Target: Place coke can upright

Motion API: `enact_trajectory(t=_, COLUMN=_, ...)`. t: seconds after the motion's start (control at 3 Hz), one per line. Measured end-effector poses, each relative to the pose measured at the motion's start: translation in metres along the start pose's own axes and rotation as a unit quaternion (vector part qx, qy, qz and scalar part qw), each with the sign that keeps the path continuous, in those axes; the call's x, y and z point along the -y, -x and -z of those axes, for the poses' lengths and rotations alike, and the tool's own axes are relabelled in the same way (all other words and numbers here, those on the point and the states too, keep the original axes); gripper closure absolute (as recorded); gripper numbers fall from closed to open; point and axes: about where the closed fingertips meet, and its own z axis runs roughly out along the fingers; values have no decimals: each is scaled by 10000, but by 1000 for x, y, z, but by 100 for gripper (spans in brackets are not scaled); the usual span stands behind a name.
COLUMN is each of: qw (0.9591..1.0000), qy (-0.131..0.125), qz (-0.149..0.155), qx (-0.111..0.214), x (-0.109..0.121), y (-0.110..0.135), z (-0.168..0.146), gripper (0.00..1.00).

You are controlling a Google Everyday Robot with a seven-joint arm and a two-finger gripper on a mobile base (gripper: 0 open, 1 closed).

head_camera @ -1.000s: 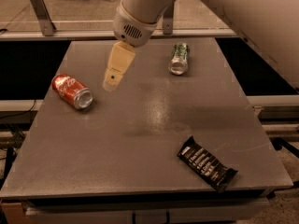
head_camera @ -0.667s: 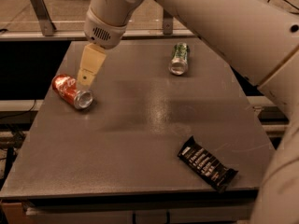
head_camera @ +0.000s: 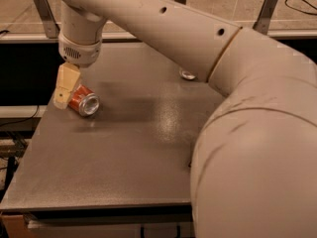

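The red coke can [head_camera: 84, 101] lies on its side near the left edge of the grey table [head_camera: 124, 152], its silver end facing the camera. My gripper [head_camera: 61, 101] hangs down from the arm's wrist [head_camera: 79, 48] right at the can's left end, overlapping it in the camera view. Whether it touches the can cannot be told.
My big white arm [head_camera: 247, 133] fills the right side of the view and hides most of the table there. Only the silver end of another can [head_camera: 187, 75] peeks out at the back, under the arm. Metal railing posts [head_camera: 44, 14] stand behind the table.
The gripper has moved left and down, from the table's middle back to the coke can's left end. The arm now covers the green can and the dark wrapper.
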Motion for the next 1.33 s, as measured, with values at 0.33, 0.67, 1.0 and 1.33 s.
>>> enact_trajectory(t=0.33, qw=9988, qy=0, qz=-333, qx=-361, x=1, y=7, z=-24, gripper=0)
enact_trajectory(t=0.67, qw=9950, qy=-27, qz=-693, qx=-721, x=-1, y=10, z=-42, gripper=0)
enact_trajectory(t=1.0, qw=9910, qy=-94, qz=-1000, qx=-880, x=-2, y=14, z=-52, gripper=17)
enact_trajectory(t=1.33, qw=9888, qy=-150, qz=-1172, qx=-914, x=-1, y=19, z=-55, gripper=41)
